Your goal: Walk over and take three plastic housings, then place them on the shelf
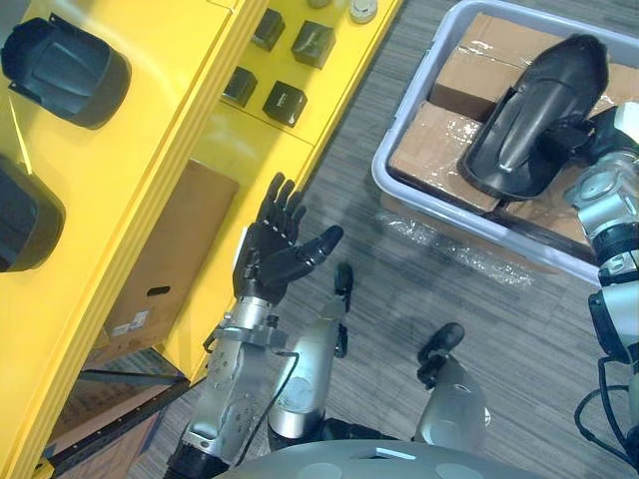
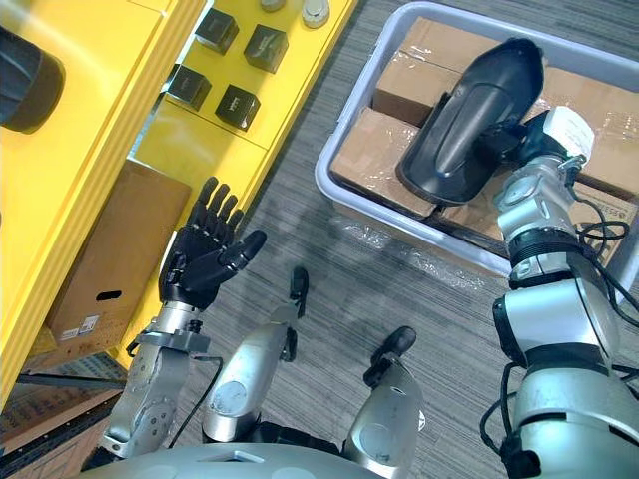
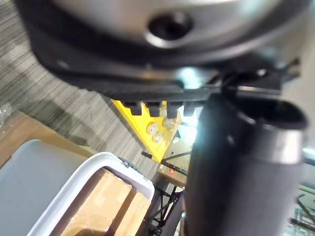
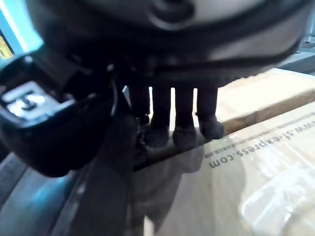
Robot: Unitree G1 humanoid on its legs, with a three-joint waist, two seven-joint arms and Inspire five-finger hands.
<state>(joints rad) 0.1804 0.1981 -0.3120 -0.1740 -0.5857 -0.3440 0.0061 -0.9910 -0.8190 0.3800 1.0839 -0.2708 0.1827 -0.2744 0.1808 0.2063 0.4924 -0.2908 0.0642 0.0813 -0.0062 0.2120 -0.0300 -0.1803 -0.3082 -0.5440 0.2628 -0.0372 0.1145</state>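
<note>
- Step in hand: getting the third plastic housing [image 2: 464, 120] out of the grey bin [image 2: 324, 180] on the right. Two other housings [image 1: 65, 70] already sit on the yellow shelf [image 1: 120, 170] at far left.
- The housing lies tilted on the wrapped cardboard boxes [image 2: 419, 75] inside the bin, narrow end to the far side.
- Right hand [image 2: 511, 142] is at its right edge. Its fingers [image 4: 184, 118] run down one side of the dark wall with tips at the cardboard and the thumb opposite, so it looks like a pinch on the rim. How firm it is I can't tell.
- Left hand [image 2: 205, 259] is near the shelf front, palm facing inward, fingers spread and straight, holding nothing.
- To do it well: get the pinch deeper before lifting, since the shell looks slick and curved.
- Lift straight up to clear the bin wall, then swing left.
- The free left hand could support the underside.
</note>
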